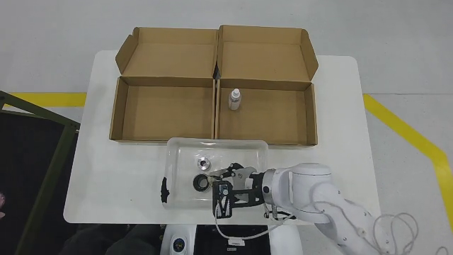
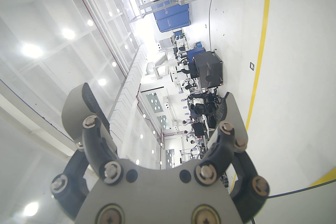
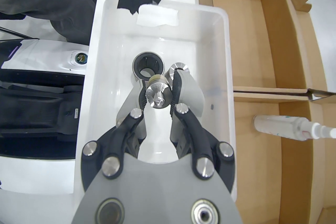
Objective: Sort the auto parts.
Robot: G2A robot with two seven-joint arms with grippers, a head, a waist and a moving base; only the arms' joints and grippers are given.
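My right gripper (image 3: 157, 95) is above the clear plastic bin (image 3: 225, 57), shut on a silver metal fitting (image 3: 156, 96) with a brass-coloured end. A black ring bearing (image 3: 147, 67) lies just beyond it, and a second silver part (image 3: 181, 68) sits beside one finger. From above, the black ring (image 1: 202, 181) and a silver part (image 1: 203, 163) lie in the bin (image 1: 177, 177), with the right gripper (image 1: 228, 178) next to them. A white spray bottle (image 1: 234, 100) stands in the right cardboard box (image 1: 309, 117). My left gripper (image 2: 157, 107) points across the room, open and empty.
Two open cardboard boxes stand side by side behind the bin; the left box (image 1: 119, 113) holds nothing. Black tape (image 3: 136, 0) and a white label (image 3: 157, 15) mark the bin's end wall. The white table (image 1: 340, 99) has bare room at both sides.
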